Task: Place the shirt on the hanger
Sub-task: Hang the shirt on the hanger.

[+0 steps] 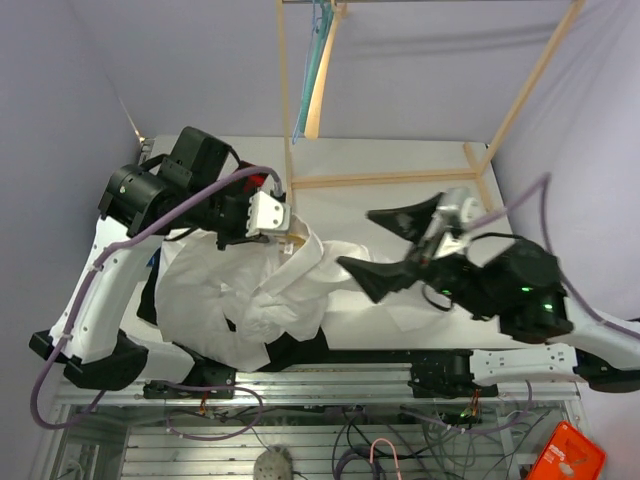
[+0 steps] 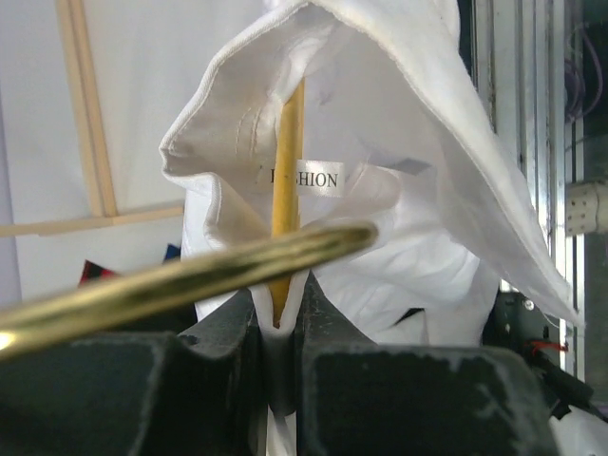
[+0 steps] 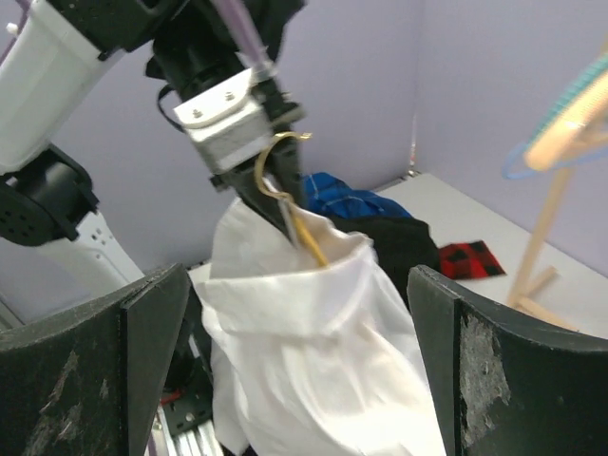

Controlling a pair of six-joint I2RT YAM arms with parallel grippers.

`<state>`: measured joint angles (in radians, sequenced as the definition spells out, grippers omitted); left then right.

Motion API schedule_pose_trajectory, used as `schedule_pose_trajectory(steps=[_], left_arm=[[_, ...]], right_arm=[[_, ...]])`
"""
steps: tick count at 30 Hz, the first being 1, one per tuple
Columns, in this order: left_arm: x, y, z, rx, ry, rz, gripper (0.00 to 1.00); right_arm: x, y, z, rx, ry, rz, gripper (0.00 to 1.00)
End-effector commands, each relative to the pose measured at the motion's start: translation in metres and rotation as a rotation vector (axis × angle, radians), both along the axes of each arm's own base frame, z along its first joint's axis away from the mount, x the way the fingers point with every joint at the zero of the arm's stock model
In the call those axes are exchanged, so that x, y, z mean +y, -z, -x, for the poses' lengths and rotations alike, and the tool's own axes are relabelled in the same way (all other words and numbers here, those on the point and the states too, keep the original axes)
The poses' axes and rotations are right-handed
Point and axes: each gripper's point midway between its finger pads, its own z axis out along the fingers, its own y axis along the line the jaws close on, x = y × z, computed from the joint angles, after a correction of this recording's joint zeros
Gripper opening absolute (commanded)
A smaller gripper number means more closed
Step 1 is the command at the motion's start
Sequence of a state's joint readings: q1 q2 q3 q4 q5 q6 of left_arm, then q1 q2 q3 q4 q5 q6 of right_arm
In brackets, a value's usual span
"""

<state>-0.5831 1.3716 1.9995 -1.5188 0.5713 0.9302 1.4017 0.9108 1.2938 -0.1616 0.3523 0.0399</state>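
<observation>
Crumpled white collared shirt (image 3: 304, 361) loosely around an upright thin yellow hanger (image 2: 286, 204).

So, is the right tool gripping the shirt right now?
No, the right tool stands wide open, not closed on the shirt.

The left arm (image 1: 95, 290), on the left side of the overhead view, is built of glossy white link shells joined by chunky black motor housings, and a lilac cable (image 1: 35, 400) runs along it from base to wrist. The left claw (image 2: 278, 304) grows out of a white boxy block (image 3: 228, 119) dotted with small dark screws; its black fingers (image 2: 190, 380) are scuffed and speckled grey. The right arm (image 1: 520, 290), at the lower right, is mostly black with a small green light, a white base link and a second lilac cable (image 1: 545, 190). The right claw (image 3: 299, 313) has broad black wedge-shaped fingers (image 3: 494, 380) with chipped, scratched edges.
</observation>
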Motion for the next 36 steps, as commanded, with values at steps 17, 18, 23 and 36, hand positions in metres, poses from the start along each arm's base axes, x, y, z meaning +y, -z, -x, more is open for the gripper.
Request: schedule_pose_trajectory(steps=[17, 18, 23, 36], left_arm=[[0.032, 0.008, 0.049, -0.121, 0.054, -0.028, 0.07], [0.035, 0.009, 0.050, -0.129, 0.053, -0.036, 0.07], [0.036, 0.014, 0.059, -0.121, 0.069, -0.031, 0.07], [0.023, 0.041, 0.079, 0.028, 0.144, -0.022, 0.07]], right_arm=[[-0.018, 0.209, -0.018, -0.104, 0.047, 0.812, 0.99], [-0.020, 0.205, -0.021, -0.120, 0.062, 0.803, 0.98], [-0.027, 0.205, -0.028, -0.147, 0.102, 0.851, 0.84], [-0.042, 0.151, -0.064, -0.141, 0.227, 0.675, 0.60]])
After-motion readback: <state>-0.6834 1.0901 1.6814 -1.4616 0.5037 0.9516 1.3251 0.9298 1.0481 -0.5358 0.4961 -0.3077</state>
